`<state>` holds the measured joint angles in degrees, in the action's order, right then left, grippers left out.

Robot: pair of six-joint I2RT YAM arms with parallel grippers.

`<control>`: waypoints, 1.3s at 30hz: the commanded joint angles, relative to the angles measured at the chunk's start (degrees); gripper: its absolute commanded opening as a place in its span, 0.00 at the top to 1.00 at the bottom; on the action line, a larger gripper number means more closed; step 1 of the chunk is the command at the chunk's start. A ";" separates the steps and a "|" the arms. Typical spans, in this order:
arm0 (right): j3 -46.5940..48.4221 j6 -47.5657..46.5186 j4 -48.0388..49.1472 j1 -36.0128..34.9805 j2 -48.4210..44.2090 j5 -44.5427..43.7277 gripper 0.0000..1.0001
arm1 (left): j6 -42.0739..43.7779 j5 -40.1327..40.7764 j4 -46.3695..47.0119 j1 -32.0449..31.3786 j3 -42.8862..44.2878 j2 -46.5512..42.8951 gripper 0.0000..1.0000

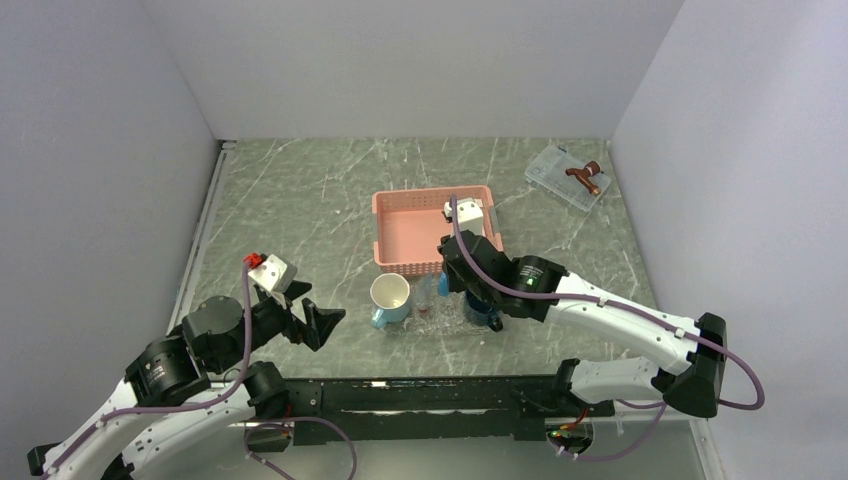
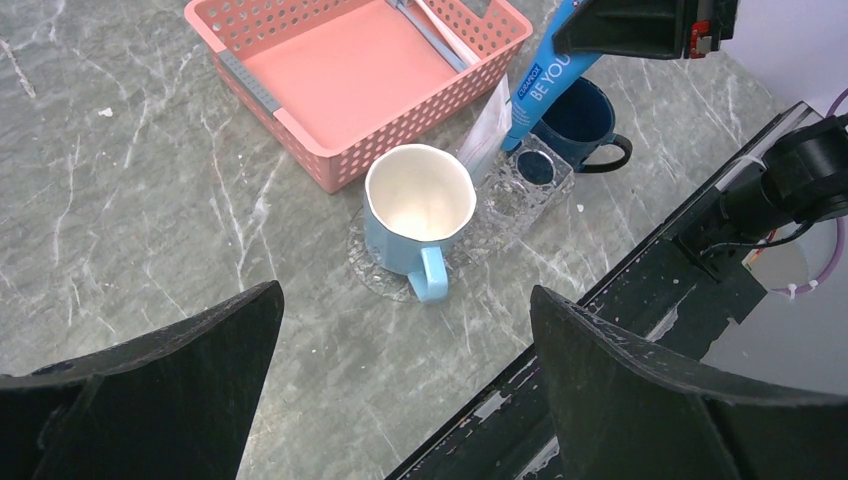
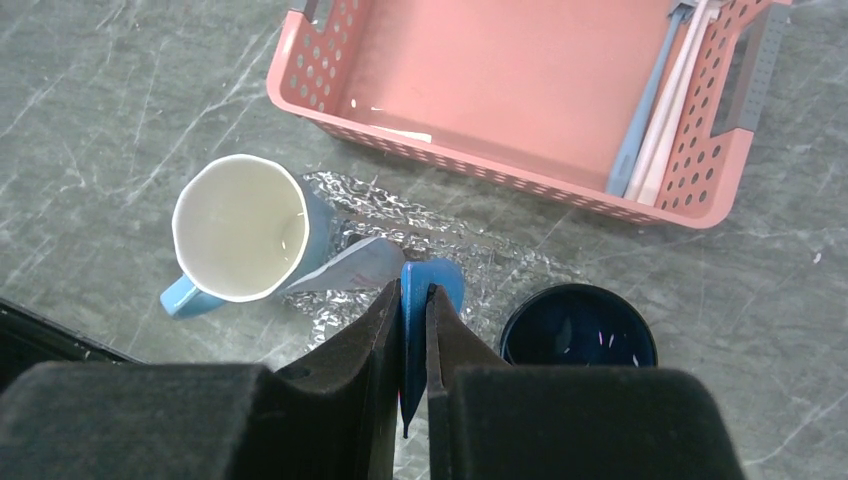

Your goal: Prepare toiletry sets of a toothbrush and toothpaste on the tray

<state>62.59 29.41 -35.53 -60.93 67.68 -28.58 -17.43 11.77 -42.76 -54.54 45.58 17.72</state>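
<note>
The grey-green marbled table is sitting boxed in by plain white walls on the left, far and right sides, with the black rail of the arm bases running along the near edge. The right gripper is hanging nose-down over the tray, its jaws pressed together and pinching the toothpaste by the flat end, so the blue tube is dangling upright beneath the fingers; whether its lower tip is touching the tray I cannot tell. The tray is lying just in front of the pink basket, the light blue mug standing at its left end and the dark blue mug at its right, so the tube is coming in between the two. A pale flat tube is standing upright on the tray just beside the light mug. Toothbrushes are resting along the right wall of the basket. The left gripper is hovering with jaws spread wide, near the front rail and left of the light mug, with bare table spreading out to its left. A small clear box is sitting in the far right corner, well apart.
</note>
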 commanded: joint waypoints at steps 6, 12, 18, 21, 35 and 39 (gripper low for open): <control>-2.70 0.87 5.97 1.72 0.02 2.71 1.00 | 0.16 0.29 0.89 0.26 0.12 0.91 0.01; -3.78 1.19 6.70 1.95 0.41 3.30 1.00 | 0.18 0.38 0.84 0.28 0.12 1.09 0.01; -5.81 2.39 8.53 1.95 1.31 3.35 1.00 | 0.01 0.42 0.75 0.27 0.11 1.28 0.01; -6.56 2.81 8.87 1.98 1.51 3.15 1.00 | 0.03 0.53 0.75 0.29 0.10 1.29 0.01; -9.29 5.76 9.38 1.96 0.35 0.78 1.00 | 0.12 0.36 0.84 0.31 0.12 1.52 0.01; -10.03 6.29 9.96 1.93 0.70 -0.05 1.00 | 0.08 0.31 0.84 0.27 0.12 1.56 0.01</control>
<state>53.12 34.33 -28.88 -59.07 69.52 -25.78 -17.41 11.79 -42.76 -54.46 45.54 18.35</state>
